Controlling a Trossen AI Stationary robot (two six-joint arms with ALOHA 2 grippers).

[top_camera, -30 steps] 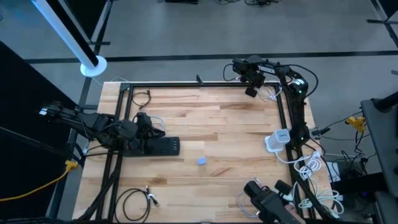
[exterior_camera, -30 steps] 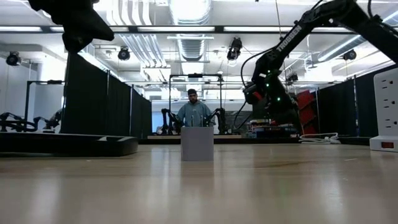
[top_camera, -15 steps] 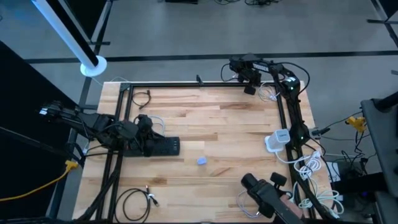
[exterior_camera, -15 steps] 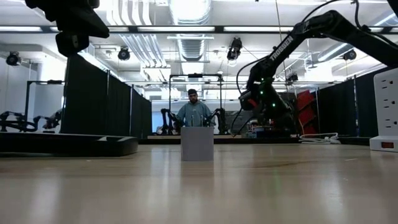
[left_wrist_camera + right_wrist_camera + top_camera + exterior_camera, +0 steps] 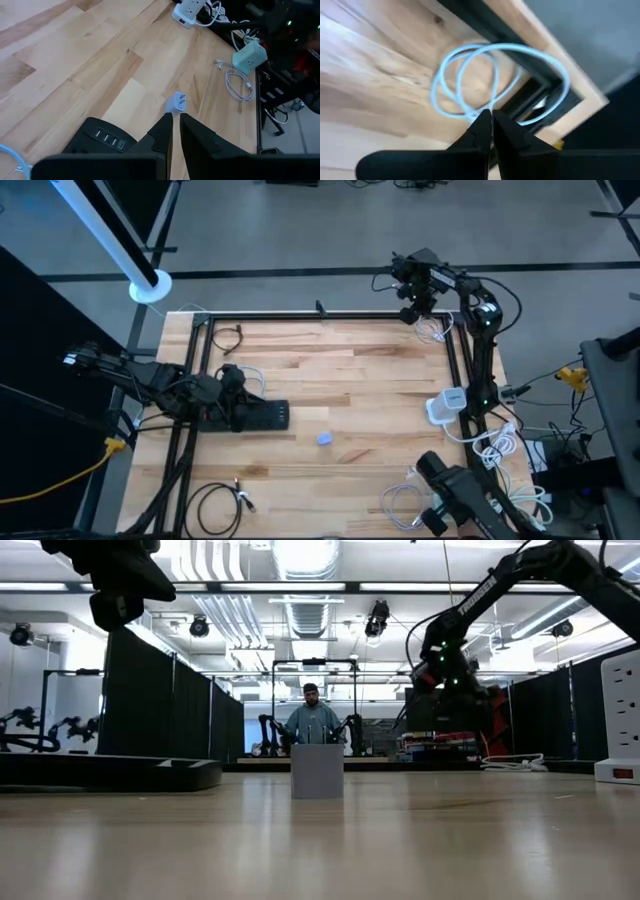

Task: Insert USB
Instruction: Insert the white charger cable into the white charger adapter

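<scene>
A black USB hub [image 5: 262, 416] lies flat at the table's left, its ports [image 5: 109, 138] showing in the left wrist view. My left gripper [image 5: 240, 387] [image 5: 175, 120] hovers just beside it, shut, with nothing seen between the fingers. A small white charger cube [image 5: 324, 438] [image 5: 178, 102] stands mid-table. A coiled white USB cable [image 5: 432, 330] [image 5: 490, 80] lies at the far right corner. My right gripper [image 5: 409, 313] [image 5: 491, 116] hangs shut above that coil, clear of it.
A white power strip [image 5: 447, 402] sits at the right edge, with a green power cube [image 5: 250, 52] and loose white cables [image 5: 400, 500] near right. Black cables lie near left [image 5: 222, 502] and far left [image 5: 228, 335]. A black frame rail [image 5: 330, 315] runs around the table. A person stands far behind [image 5: 312, 720].
My right gripper has swung at the far right corner, first a little toward the left edge, then back toward the right and far edge, staying above the white coil. The free end of another arm at the near right has turned with it. The left arm has moved a little.
</scene>
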